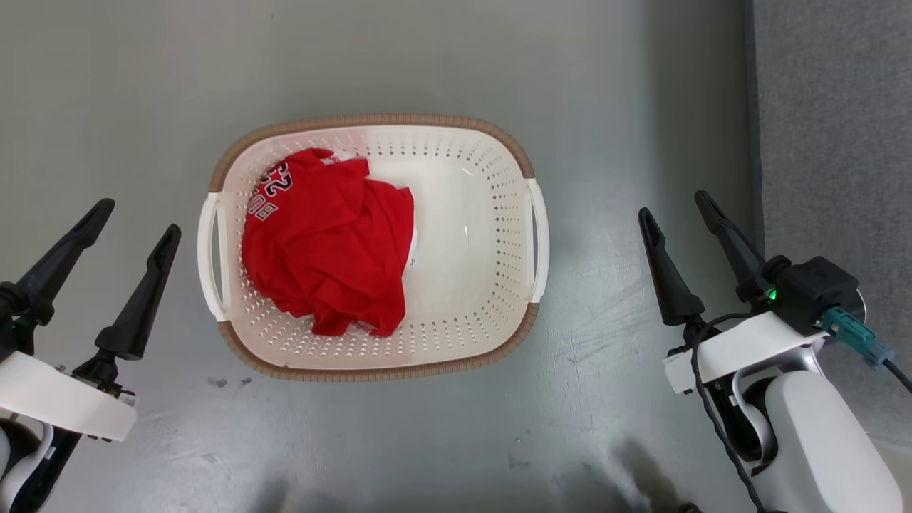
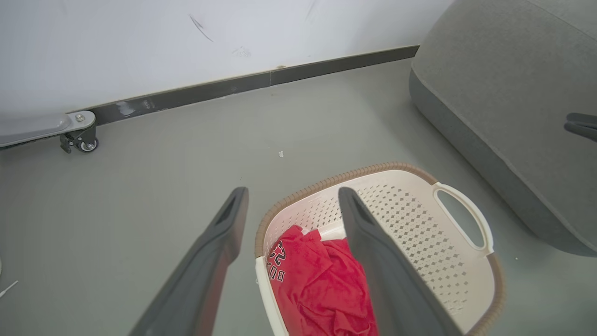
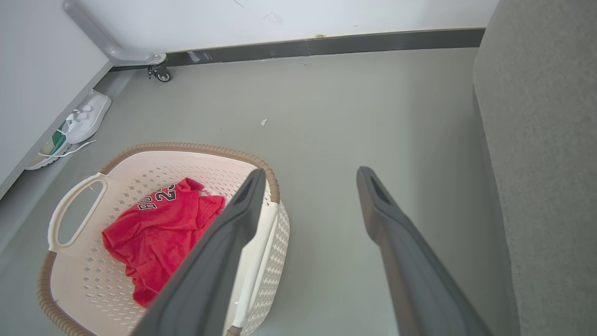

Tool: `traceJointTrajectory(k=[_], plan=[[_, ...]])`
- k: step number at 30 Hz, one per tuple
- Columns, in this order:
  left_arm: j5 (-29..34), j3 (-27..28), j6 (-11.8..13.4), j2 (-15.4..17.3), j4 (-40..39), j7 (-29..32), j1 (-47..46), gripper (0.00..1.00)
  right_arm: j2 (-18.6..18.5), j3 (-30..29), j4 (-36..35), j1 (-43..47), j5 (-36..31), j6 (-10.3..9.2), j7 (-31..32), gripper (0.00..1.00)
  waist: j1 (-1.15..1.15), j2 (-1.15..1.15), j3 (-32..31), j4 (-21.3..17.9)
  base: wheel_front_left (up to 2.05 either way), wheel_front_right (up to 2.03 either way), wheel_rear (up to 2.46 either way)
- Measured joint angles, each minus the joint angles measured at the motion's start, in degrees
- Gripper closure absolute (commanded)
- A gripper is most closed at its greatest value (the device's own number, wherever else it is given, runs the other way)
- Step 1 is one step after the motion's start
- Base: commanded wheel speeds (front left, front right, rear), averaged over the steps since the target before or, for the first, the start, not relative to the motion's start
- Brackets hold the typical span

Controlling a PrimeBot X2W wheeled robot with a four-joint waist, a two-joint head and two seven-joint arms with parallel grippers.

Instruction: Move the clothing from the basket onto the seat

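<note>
The left claw [image 1: 139, 219] hangs just off the left handle of the basket [image 1: 370, 122]. The right claw [image 1: 673, 204] hangs off the basket's right side, between the basket and the seat [image 1: 833, 107]. Both claws are spread wide with nothing between their fingers.

The basket stands on the grey floor [image 1: 427, 442]. The clothing [image 1: 328, 249], a crumpled red heap, lies in the basket's left half against the left-handle wall, and the right half of the basket's bottom is bare.

The step in hand looks like the reach before a pick, since nothing is gripped and the red fabric is not yet lifted out. The next move calls for one claw, probably the left as it is nearer the heap. It would need to drop over the basket's rim, pinch a raised fold, lift it clear of the wall and carry it across the basket to the seat. Trailing fabric could catch on the rim.

For writing, black white-edged letters "BU" and a two-figure number beginning with 2 show at the heap's far end; the second figure is unclear. A small mark on the basket's bottom is too small to read. Beyond the basket's far left corner lies a white shoe [image 3: 86, 116], with no brand legible.
</note>
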Motion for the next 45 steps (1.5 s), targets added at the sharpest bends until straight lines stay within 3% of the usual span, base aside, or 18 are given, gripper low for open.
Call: traceJointTrajectory(k=[10,18,29,40,45], plan=[[1.38,-1.57,-0.69,1.4,-2.94,0.63,-2.18,0.0,-0.04,0.83,-0.13,-2.77,0.58,0.0,0.0,0.0,0.0,0.0,3.16,-0.32,0.0,0.0,0.0],[6.03,-7.32,-1.44,3.45,-7.5,4.55,-5.17,0.0,-0.08,1.48,0.04,-3.5,2.87,0.0,-0.01,0.0,0.0,0.0,4.42,-1.62,0.0,0.0,0.0],[15.69,-15.74,-1.91,6.31,-7.5,15.19,-7.69,0.0,-0.09,4.14,0.66,-3.47,6.78,0.0,-0.01,0.0,0.0,0.0,4.64,-4.56,0.0,0.0,0.0],[18.3,-18.76,-0.33,4.15,-0.76,26.72,-9.65,0.0,-0.02,7.83,0.79,-3.09,10.37,0.0,-0.01,0.0,0.0,0.0,4.55,-8.63,0.0,0.0,0.0],[20.65,-19.4,0.52,4.8,1.81,31.03,-11.73,0.0,0.0,9.27,0.75,-2.05,11.12,0.0,-0.01,0.0,0.0,0.0,4.59,-10.46,0.0,0.0,0.0]])
